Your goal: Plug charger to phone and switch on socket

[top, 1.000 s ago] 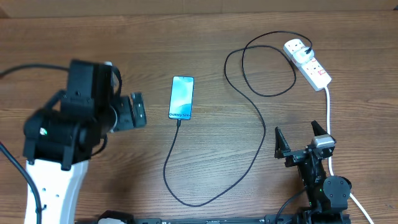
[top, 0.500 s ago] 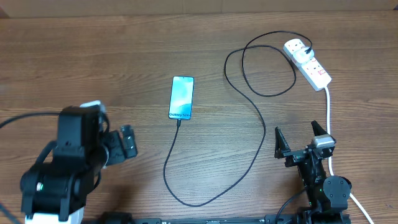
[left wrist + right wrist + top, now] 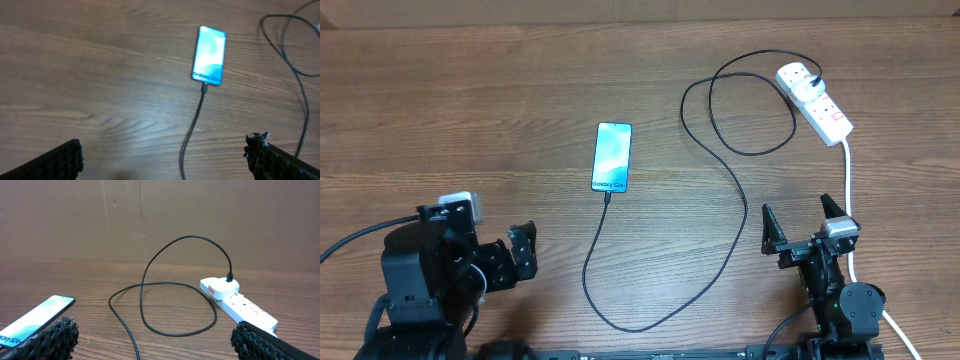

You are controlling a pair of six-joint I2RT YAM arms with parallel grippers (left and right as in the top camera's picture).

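The phone (image 3: pixel 612 156) lies flat at the table's middle with its blue-green screen up. The black charger cable (image 3: pixel 735 190) meets the phone's near end, loops toward the front edge, then curls back to its plug (image 3: pixel 802 82), seated in the white socket strip (image 3: pixel 823 110) at the far right. My left gripper (image 3: pixel 520 255) is open and empty at the front left, well short of the phone (image 3: pixel 210 55) and cable (image 3: pixel 192 132). My right gripper (image 3: pixel 800 218) is open and empty at the front right, facing the cable loop (image 3: pixel 175 285), the strip (image 3: pixel 245 307) and the phone (image 3: pixel 35 321).
The strip's thick white cord (image 3: pixel 848 190) runs toward the front edge just right of my right gripper. A brown cardboard wall (image 3: pixel 200 215) stands behind the table's far edge.
My left arm has pulled back from beside the phone toward the front left edge of the table. The right arm, phone, cable and strip have not moved.
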